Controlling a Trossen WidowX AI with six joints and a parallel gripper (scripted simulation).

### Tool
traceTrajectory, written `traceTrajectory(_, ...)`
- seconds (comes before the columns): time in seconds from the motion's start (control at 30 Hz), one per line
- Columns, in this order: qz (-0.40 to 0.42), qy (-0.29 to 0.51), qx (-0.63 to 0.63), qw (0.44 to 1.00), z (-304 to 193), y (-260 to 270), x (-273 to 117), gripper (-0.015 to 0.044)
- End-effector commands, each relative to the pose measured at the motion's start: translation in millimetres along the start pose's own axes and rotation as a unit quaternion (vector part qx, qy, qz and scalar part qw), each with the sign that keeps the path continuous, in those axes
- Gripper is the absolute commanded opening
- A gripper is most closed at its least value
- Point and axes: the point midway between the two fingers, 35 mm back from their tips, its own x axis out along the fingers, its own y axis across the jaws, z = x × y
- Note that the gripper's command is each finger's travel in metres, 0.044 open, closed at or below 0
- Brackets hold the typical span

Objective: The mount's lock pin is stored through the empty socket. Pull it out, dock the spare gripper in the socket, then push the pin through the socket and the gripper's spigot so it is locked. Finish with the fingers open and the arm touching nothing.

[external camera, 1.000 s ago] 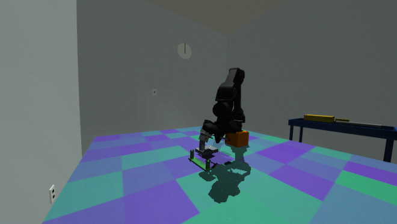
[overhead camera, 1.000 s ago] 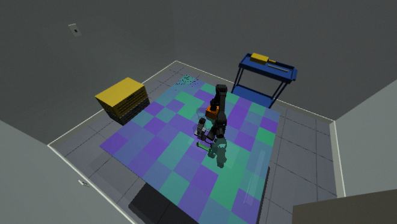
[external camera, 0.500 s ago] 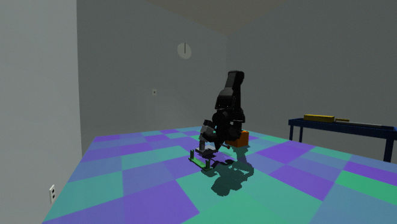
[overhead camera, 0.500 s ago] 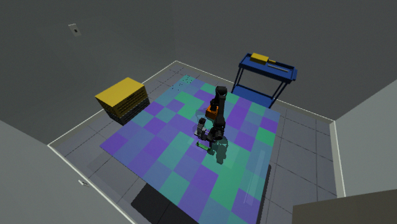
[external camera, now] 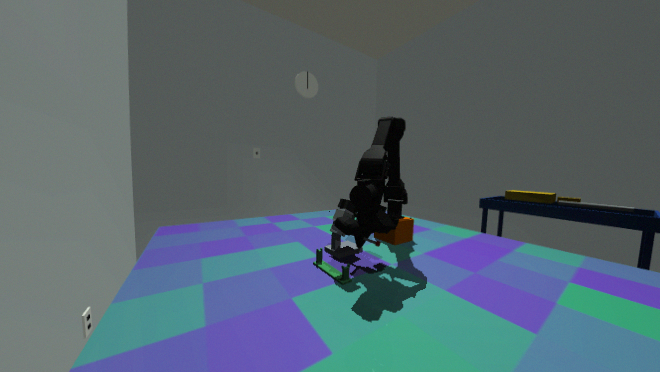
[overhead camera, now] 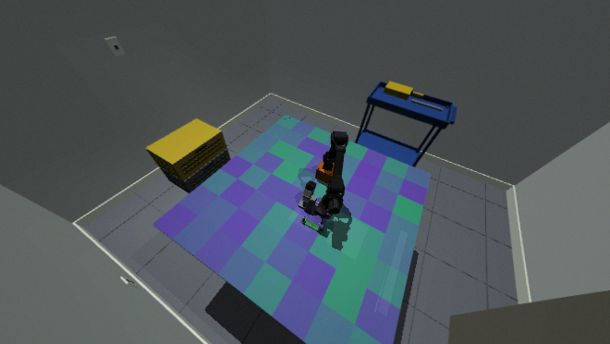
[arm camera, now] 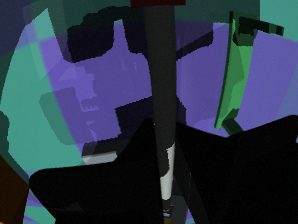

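My gripper [arm camera: 153, 123] is shut on the lock pin [arm camera: 160, 90], a dark shaft with a dark red head that is at the end nearer the wrist camera. The arm is folded low over the checkered mat, with the gripper [overhead camera: 320, 211] close to the floor; it also shows in the exterior view [external camera: 367, 240]. The grey mount [overhead camera: 309, 194] stands just left of the gripper and shows too in the exterior view [external camera: 341, 225]. A green cradle [overhead camera: 311, 225] lies on the mat in front of it, at the right in the wrist view [arm camera: 233, 76]. A dark part [external camera: 346, 255] sits by the cradle; I cannot tell whether it is the spare gripper.
An orange block [overhead camera: 324, 172] sits behind the arm. A yellow and dark crate stack [overhead camera: 189, 153] stands at the mat's left edge. A blue table [overhead camera: 408, 116] with a yellow box and a grey bar stands at the back right.
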Motion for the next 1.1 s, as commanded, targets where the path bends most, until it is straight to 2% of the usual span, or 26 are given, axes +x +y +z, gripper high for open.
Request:
traceTrajectory(0.0,0.0,0.002,0.0,1.0,-3,-1,1,0.0)
traceTrajectory(1.07,-0.003,0.001,0.0,1.0,-17,1,5,0.0)
